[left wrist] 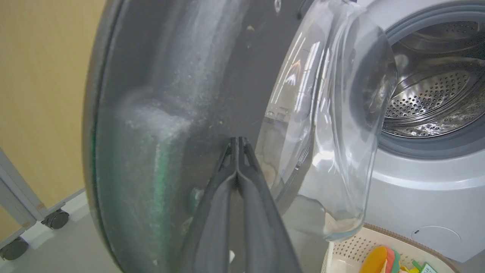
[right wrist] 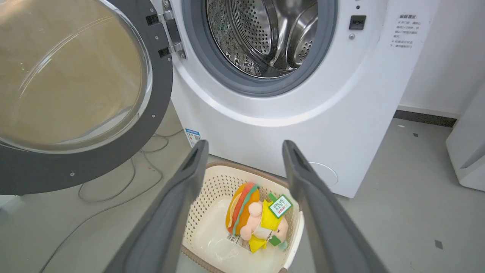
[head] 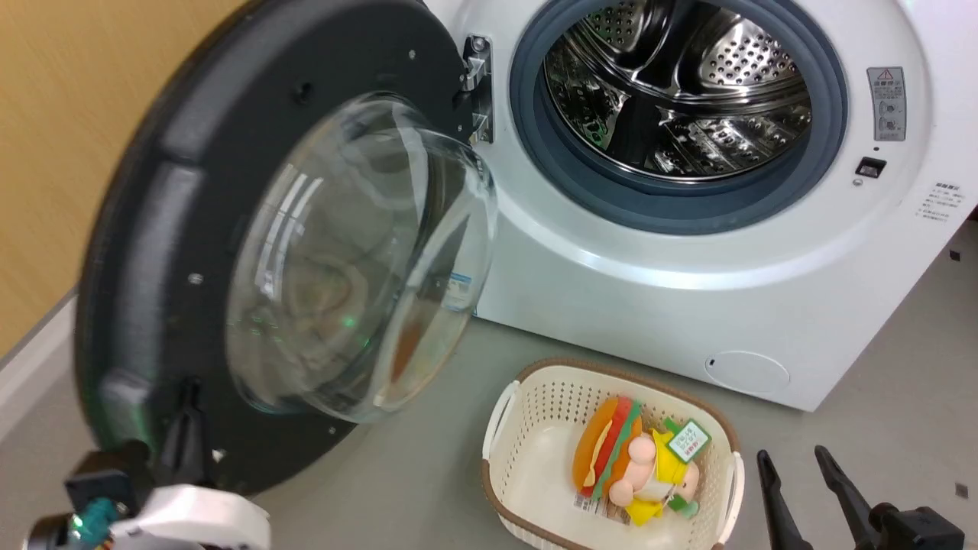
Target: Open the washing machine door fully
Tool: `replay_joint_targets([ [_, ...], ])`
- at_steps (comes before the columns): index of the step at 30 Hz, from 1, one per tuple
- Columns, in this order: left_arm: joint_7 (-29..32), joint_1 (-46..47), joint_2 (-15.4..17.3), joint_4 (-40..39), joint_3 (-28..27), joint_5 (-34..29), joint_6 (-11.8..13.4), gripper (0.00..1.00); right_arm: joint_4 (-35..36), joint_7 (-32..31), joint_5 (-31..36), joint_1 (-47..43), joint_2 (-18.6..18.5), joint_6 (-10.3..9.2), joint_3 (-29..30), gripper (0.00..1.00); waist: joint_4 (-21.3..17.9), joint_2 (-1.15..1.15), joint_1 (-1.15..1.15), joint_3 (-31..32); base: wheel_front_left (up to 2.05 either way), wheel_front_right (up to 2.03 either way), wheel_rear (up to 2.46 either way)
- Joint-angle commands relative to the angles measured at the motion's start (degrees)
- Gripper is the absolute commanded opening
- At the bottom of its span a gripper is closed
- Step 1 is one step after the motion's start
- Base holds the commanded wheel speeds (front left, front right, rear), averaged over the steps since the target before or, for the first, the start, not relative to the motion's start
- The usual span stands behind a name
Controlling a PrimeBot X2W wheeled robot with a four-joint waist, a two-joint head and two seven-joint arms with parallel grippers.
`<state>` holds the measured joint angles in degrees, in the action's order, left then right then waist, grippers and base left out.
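washing machine door (head: 229, 145) likely stiff, heavy | glass bowl (head: 359, 260) fragile | push dark ring (head: 145, 321), 7 o'clock | left gripper (left wrist: 238, 143) fingers clenched, empty | right gripper (right wrist: 244, 144) fingers released

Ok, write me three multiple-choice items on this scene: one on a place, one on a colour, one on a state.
1. The basket sits:
A) on the floor in front of the washing machine
B) on a shelf
C) on top of the machine

2. The rubber ring around the drum is:
A) red
B) yellow
C) grey

3. The right gripper is:
A) shut on the basket
B) open
C) shut on a toy

Answers:
1 A: it rests on the grey floor below the machine's front.
2 C: the ring framing the steel drum is grey.
3 B: its fingers stand wide apart to the right of the basket.
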<state>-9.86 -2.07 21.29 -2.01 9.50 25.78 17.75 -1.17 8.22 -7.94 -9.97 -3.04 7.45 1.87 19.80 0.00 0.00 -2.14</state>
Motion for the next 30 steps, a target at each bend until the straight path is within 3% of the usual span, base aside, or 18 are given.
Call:
replay_joint_targets([
  [1, -1.08, 2.14, 0.43, 2.46, -1.04, 1.21, -1.29, 0.00, 0.44, -0.29, 0.48, 0.23, 0.16, 0.03, 0.20, 1.00, -0.32, 0.00, 0.00, -0.40, 0.00, 0.00, 0.00],
  [16, -5.11, 17.62, 4.11, 28.46, -12.13, 1.89, -9.73, 0.00, 1.60, -2.21, 2.19, 1.81, 0.16, 0.03, -0.57, 1.00, -3.09, 0.00, 0.00, -3.06, 0.00, 0.00, 0.00],
  [23, -5.12, 18.60, 3.14, 31.66, -17.35, -1.05, -12.17, 0.00, 1.19, -2.17, 1.95, 2.01, 0.16, 0.03, -0.79, 1.00, -3.63, 0.00, 0.00, -3.18, 0.00, 0.00, 0.00],
  [30, -5.13, 15.93, -0.85, 29.09, -21.85, -5.49, -13.85, 0.00, 0.20, -1.93, 1.67, 1.91, 0.16, 0.03, -0.60, 1.00, -3.59, 0.00, 0.00, -1.86, 0.00, 0.00, 0.00],
])
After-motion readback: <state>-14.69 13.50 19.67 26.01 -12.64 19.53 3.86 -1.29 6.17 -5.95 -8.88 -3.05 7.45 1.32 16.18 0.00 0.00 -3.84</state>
